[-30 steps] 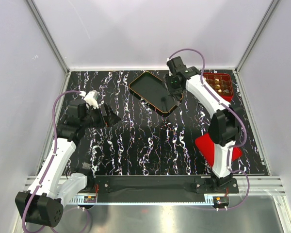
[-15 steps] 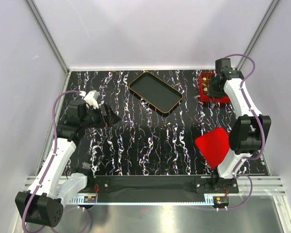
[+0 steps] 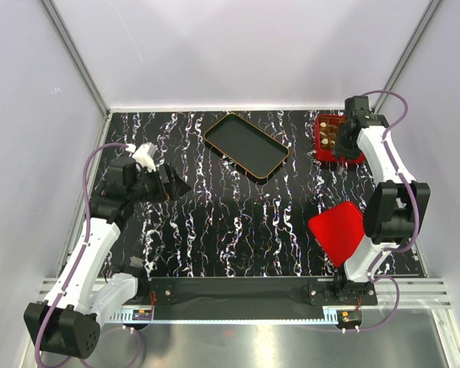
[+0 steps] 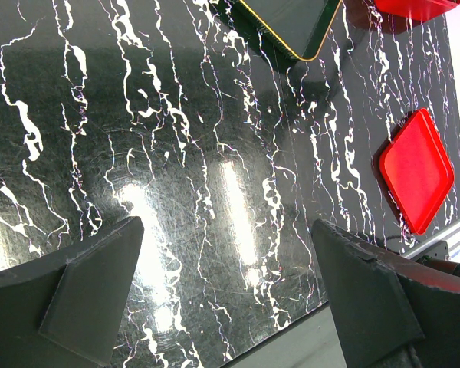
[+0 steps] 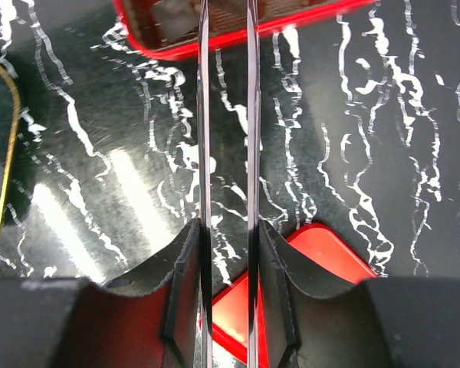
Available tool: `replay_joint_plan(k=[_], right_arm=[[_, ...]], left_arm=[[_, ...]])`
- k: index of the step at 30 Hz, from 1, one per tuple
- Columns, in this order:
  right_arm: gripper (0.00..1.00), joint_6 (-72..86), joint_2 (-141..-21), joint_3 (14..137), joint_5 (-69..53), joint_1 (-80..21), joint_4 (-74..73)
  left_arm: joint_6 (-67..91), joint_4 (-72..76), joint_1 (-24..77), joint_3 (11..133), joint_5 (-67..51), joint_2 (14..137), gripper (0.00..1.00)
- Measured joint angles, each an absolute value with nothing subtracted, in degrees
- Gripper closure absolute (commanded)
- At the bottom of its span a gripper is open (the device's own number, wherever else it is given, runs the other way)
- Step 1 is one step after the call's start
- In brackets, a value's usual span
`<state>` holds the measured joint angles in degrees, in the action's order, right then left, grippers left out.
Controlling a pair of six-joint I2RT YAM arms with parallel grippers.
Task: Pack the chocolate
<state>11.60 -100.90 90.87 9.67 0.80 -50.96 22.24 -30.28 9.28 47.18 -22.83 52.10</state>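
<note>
The chocolates (image 3: pixel 329 135) are small brown and cream pieces in the red gridded box (image 3: pixel 322 146) at the table's far right. My right gripper (image 3: pixel 342 142) hangs over that box. In the right wrist view its two thin blades (image 5: pixel 225 23) stand parallel and a small gap apart, reaching over the box (image 5: pixel 314 19). Their tips run out of frame, so I cannot see anything between them. My left gripper (image 3: pixel 172 184) is open and empty above the table's left side; its fingers are wide apart in the left wrist view (image 4: pixel 226 307).
The black oblong tray with an orange rim (image 3: pixel 245 144) lies at the far centre with nothing showing in it; its rim also shows in the wrist views (image 4: pixel 287 19) (image 5: pixel 17 138). The flat red lid (image 3: pixel 337 232) lies near the right arm's base (image 4: pixel 415 170) (image 5: pixel 333 253).
My right arm swung from over the tray's right end to the red box at the far right, then settled slightly. The left arm has not moved.
</note>
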Motion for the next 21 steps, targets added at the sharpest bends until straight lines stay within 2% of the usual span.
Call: replay_joint_plan(k=[21], right_arm=[[0.63,11.6,-100.6,90.6,9.7,2.4,-50.7]], left_arm=[[22.2,-30.3,9.3,47.2,-22.8,52.1,0.01]])
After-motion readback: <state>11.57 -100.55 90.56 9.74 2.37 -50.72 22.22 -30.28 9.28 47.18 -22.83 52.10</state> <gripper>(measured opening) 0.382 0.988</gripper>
